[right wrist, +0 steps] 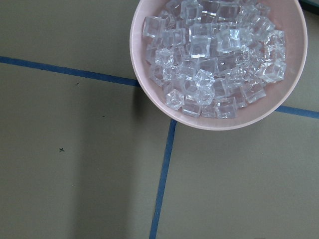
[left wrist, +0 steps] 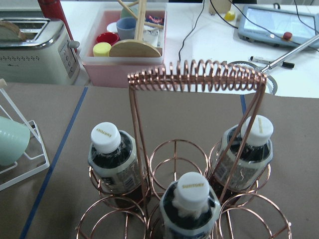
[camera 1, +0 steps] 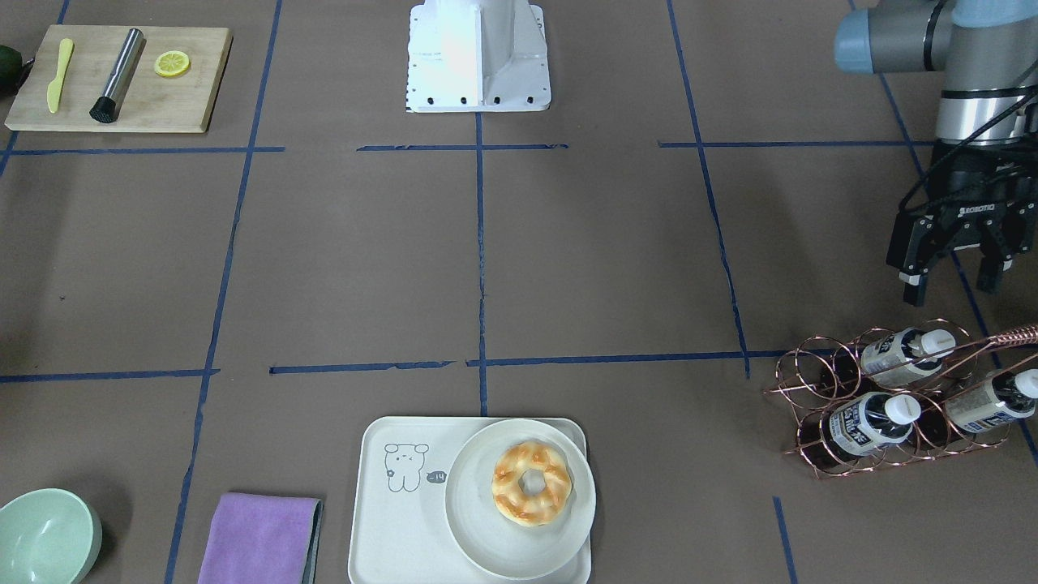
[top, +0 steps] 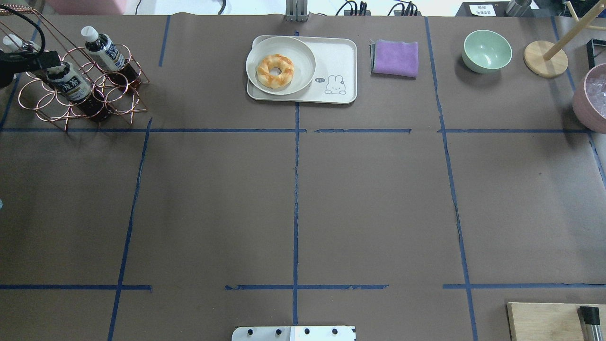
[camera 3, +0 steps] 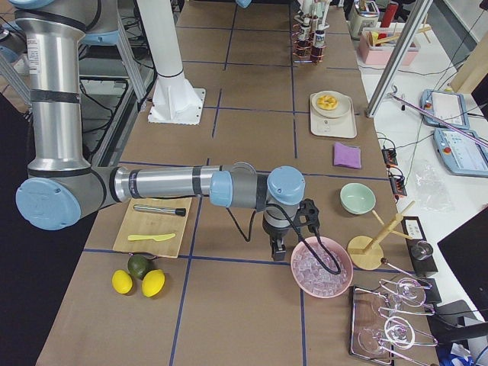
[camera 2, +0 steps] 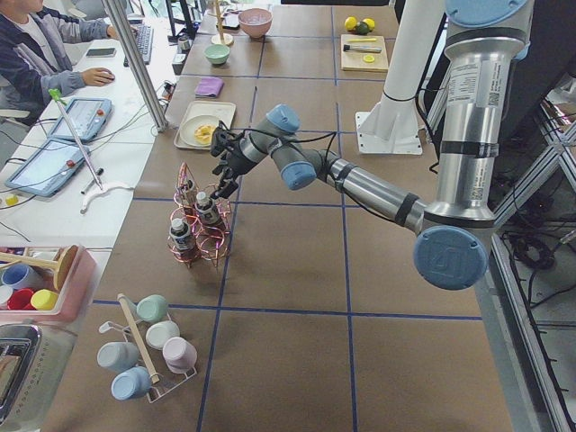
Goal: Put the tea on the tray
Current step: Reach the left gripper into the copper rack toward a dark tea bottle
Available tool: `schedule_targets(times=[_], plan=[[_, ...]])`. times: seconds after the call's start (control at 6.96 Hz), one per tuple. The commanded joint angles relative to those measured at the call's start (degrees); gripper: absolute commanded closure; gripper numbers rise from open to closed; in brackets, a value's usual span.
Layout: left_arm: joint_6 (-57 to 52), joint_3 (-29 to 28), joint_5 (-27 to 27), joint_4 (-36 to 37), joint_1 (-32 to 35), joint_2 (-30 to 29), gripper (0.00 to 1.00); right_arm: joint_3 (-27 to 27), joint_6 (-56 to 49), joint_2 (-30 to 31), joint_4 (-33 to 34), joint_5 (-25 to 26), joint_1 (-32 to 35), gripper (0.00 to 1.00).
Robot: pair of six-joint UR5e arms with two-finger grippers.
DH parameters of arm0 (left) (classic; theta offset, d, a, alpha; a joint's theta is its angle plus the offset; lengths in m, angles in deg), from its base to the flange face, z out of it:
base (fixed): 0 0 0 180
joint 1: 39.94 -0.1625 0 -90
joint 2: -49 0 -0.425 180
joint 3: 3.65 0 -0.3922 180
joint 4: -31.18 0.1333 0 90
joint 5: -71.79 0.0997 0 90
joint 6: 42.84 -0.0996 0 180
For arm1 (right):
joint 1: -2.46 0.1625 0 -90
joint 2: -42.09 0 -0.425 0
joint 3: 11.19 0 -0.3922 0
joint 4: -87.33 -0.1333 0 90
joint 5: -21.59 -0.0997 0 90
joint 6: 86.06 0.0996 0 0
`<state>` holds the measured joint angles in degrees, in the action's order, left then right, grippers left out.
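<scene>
**Left claw** (camera 1: 953, 274): fingers spread, nothing between them. It hangs above the surface (camera 1: 568, 268) and just short of the copper wire rack (camera 1: 803, 381). It touches neither wire nor cap.

**Tea** (camera 1: 907, 354): stands in the rack ring nearest the claw, just ahead of and below the fingertips, white cap up. The left wrist view has it centred at the bottom, so I take it for the one aimed at; that is my guess. The other two bottles (camera 1: 872, 418) sit in rings farther beyond the claw, on either side of the coiled handle (left wrist: 197, 77).

**Tray** (camera 1: 389, 535): well apart from the left claw, off to its right.
- A round plate (camera 1: 478, 531) with a doughnut (camera 1: 531, 483) fills the half nearer the claw.
- The half with the bear drawing, farther from the claw, is bare.
- No bottle is on it.

**Right claw** (camera 3: 278, 248): seen only from the side camera, fingers spread. It hangs just beside a pink bowl of ice (right wrist: 219, 59), well apart from both tea and tray.

**Progress:** by my reading, nothing is done yet. All three bottles are in the rack.

**Left to do:**
- Lower the left claw and clench on the tea.
- Draw the tea up out of its ring, clear of the handle.
- Carry it to the claw's right and set it on the tray's bare half, beside the plate.
</scene>
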<state>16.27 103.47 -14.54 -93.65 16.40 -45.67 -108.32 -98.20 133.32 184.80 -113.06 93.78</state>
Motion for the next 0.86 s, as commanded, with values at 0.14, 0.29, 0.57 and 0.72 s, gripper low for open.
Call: schedule_targets(times=[0.14, 0.29, 0.57, 0.72], plan=[[-2.5, -8.8, 1.7, -9.5, -0.8, -2.0, 0.00, -0.3, 0.0, -0.2, 0.0, 0.0, 0.0, 0.00], [-2.7, -9.5, 1.7, -9.6, -0.8, -2.3, 0.00, -0.5, 1.0, -0.2, 0.0, 0.0, 0.0, 0.00], [-2.7, -11.6, 1.7, -11.0, -0.8, -2.7, 0.03, -0.6, 1.5, -0.3, -0.1, 0.0, 0.0, 0.00], [-2.7, -11.8, 1.7, -11.5, -0.8, -2.7, 0.06, -0.6, 1.5, -0.3, -0.1, 0.0, 0.0, 0.00]])
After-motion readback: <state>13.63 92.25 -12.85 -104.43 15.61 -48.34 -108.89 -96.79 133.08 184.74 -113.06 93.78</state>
